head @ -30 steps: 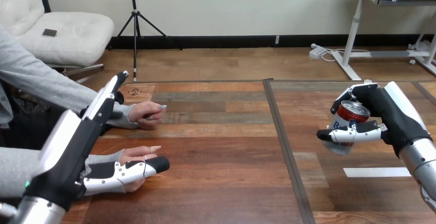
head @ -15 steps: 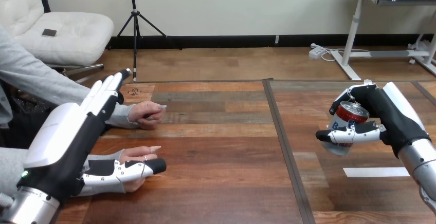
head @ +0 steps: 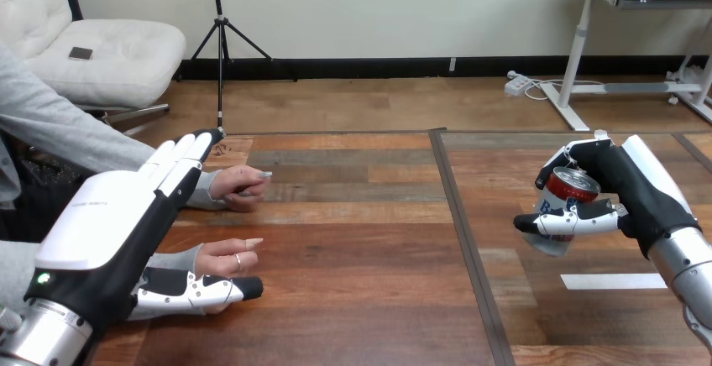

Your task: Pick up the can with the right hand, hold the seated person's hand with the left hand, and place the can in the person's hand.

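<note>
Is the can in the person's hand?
No, the can is gripped in the right hand, apart from the person's near hand and far hand.

No writing can be read.
Blue lettering on the can point(head: 575, 185) is mostly covered by the right robot hand point(head: 625, 185); faint print on the left robot hand point(head: 101, 232) is too small.

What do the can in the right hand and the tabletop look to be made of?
The can looks like thin metal, probably aluminium: a shiny silvery rim, a red band and a printed wall. The right hand is curled round it. The table looks like wood planks or wood-look laminate, I cannot tell which: brown boards of mixed tones with grain and a soft sheen.
</note>
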